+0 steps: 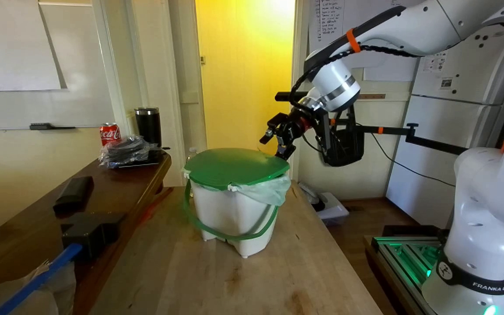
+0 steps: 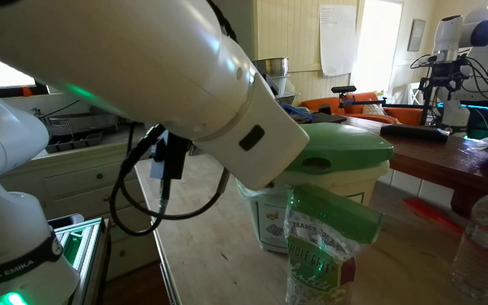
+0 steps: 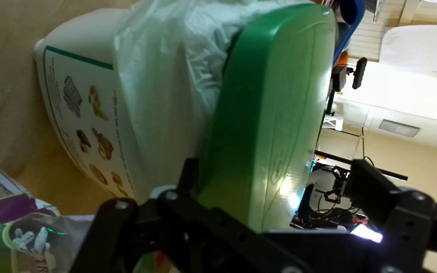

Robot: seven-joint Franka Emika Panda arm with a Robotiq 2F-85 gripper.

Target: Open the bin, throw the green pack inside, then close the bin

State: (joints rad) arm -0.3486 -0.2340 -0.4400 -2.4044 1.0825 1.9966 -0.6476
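Note:
A white bin (image 1: pixel 234 214) with a green lid (image 1: pixel 236 166) stands upright on the wooden table. The lid lies over its top, with a pale liner (image 3: pixel 165 87) bulging out below the rim. The green pack (image 2: pixel 324 258) of lentils stands beside the bin; part of it shows in the wrist view (image 3: pixel 10 227), and it is hidden in an exterior view. My gripper (image 1: pixel 274 146) is open at the lid's edge. In the wrist view, its fingers (image 3: pixel 277 178) lie on either side of the lid, one near the liner, one above the top. I cannot tell whether they touch.
A clear water bottle (image 2: pixel 485 245) stands near the pack. A red object (image 2: pixel 432 214) lies behind the bin. A darker table (image 1: pixel 103 188) alongside holds a red can (image 1: pixel 110 133), a black tumbler (image 1: pixel 148 126) and a plastic-wrapped bundle (image 1: pixel 127 151). A green handle (image 1: pixel 234 236) hangs on the bin.

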